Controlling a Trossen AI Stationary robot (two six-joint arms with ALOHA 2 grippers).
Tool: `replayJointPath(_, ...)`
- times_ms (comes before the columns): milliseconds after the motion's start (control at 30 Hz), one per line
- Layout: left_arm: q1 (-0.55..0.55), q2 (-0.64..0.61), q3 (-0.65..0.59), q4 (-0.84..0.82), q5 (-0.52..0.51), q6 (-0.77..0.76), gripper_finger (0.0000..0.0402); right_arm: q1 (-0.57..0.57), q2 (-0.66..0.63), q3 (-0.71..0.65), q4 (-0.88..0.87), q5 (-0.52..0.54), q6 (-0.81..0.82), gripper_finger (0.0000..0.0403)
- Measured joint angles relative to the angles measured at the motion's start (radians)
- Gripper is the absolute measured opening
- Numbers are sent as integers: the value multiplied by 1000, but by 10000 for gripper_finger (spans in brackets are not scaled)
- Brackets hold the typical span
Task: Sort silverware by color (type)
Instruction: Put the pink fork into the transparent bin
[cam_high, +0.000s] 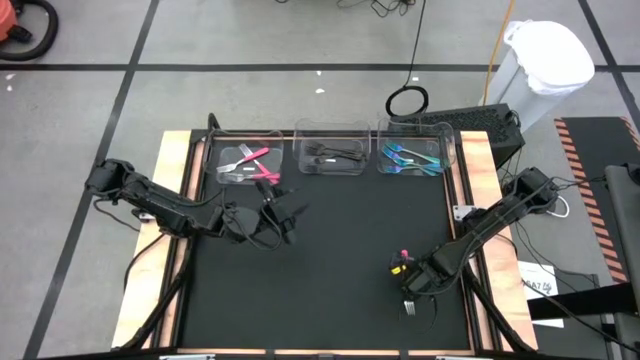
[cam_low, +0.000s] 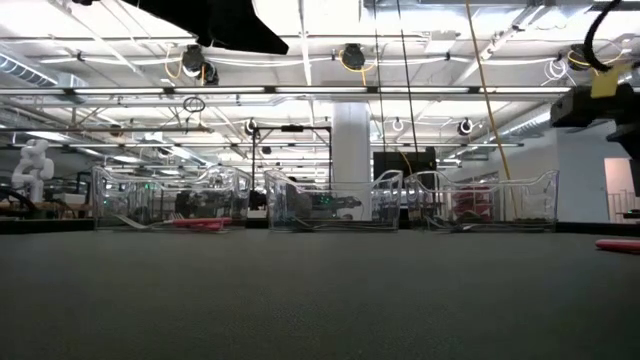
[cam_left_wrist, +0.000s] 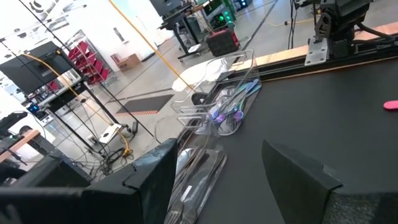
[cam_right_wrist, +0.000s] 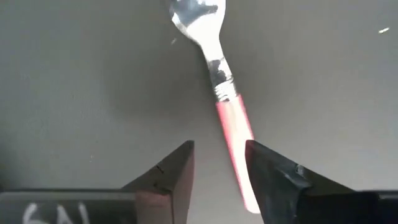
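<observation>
**Pink fork between the right pincer's fingers**

A pink-handled fork (cam_right_wrist: 225, 118) lies on the black table (cam_high: 330, 260) near its front right corner, its handle running between the fingers of the right pincer (cam_right_wrist: 219, 171), which stand narrowly apart around it. Farther back, three clear bins hold pink silverware (cam_high: 250, 163), black silverware (cam_high: 335, 155) and teal silverware (cam_high: 408, 158). The left pincer (cam_left_wrist: 214, 177) hovers wide over the table's left side, holding nothing.

Fork (cam_right_wrist: 227, 118): lying flat on the table mat (cam_high: 330, 260), handle between the right gripper's (cam_right_wrist: 219, 163) parted jaws, head ahead of them. Three bins (cam_high: 332, 152) in a row along the mat's far edge, well apart from both grippers, silverware in each
</observation>
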Motion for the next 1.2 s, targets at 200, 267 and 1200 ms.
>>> replayJointPath(200,0,0,0,1,0,0,237,0,0,-54,39,0,-54,177)
replayJointPath(267,1,0,0,1,0,0,237,0,-3,-66,62,0,-80,183)
replayJointPath(1200,24,0,0,-1,8,-23,237,-49,-3,-7,117,98,-68,195)
